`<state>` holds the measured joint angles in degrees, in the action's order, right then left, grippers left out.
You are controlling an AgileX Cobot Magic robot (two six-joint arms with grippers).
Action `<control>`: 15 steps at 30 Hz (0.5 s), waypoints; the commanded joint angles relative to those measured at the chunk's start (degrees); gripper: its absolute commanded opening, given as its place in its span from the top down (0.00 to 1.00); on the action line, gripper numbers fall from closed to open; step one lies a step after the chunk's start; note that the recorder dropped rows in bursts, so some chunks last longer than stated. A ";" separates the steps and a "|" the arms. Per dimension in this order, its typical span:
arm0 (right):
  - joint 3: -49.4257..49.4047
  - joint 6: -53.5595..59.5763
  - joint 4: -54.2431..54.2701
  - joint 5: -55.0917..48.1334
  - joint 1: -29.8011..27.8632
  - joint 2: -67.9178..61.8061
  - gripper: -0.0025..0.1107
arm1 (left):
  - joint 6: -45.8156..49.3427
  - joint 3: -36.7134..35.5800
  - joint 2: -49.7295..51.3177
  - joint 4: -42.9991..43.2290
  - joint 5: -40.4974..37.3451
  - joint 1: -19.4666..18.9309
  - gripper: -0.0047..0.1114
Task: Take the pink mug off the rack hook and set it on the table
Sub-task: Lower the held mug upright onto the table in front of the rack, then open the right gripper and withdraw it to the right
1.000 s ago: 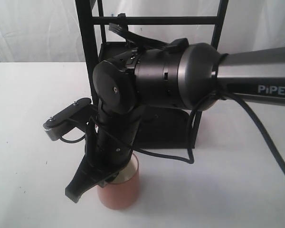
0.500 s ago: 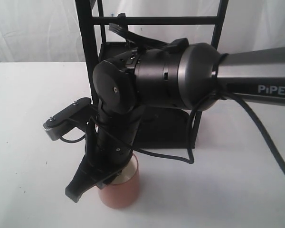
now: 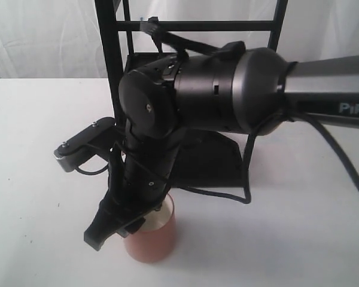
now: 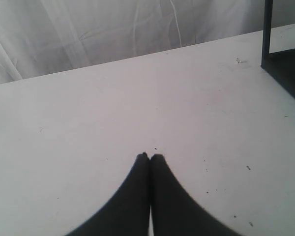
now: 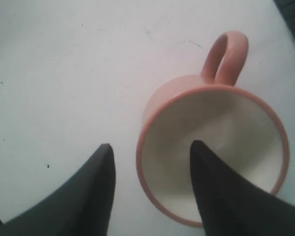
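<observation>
The pink mug [image 3: 152, 242] stands upright on the white table [image 3: 36, 179], in front of the black rack [image 3: 209, 161]. In the right wrist view the pink mug [image 5: 211, 137] shows its cream inside and its loop handle [image 5: 227, 54]. My right gripper [image 5: 151, 146] is open just above the rim, one finger over the mug's inside and the other outside over the table; the wall lies between them untouched. From outside, the right gripper [image 3: 122, 224] hides part of the mug's top. A small hook [image 3: 148, 24] sits bare on the crossbar. My left gripper [image 4: 150, 156] is shut and empty over bare tabletop.
The rack's base tray and posts [image 4: 284, 64] stand behind the mug. My right arm's thick wrist [image 3: 227, 95] and its cable [image 3: 245, 179] hang in front of the rack. White curtain closes the back.
The right arm's wrist has risen slightly and the gripper has lifted a little off the mug. The mug has stayed in place on the table.
</observation>
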<state>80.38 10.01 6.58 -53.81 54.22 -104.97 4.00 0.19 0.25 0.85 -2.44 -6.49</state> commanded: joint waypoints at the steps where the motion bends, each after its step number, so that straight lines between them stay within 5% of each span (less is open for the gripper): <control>1: 0.25 0.27 -1.43 -1.07 0.05 4.56 0.58 | -0.13 -0.19 -0.25 -0.19 0.23 -0.11 0.96; 15: -0.54 0.01 -2.71 -16.16 0.05 13.06 0.58 | -0.13 -0.19 -0.25 -0.19 0.23 -0.11 0.96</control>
<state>80.38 10.01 4.89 -69.05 54.22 -93.23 4.00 0.19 0.25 0.85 -2.44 -6.49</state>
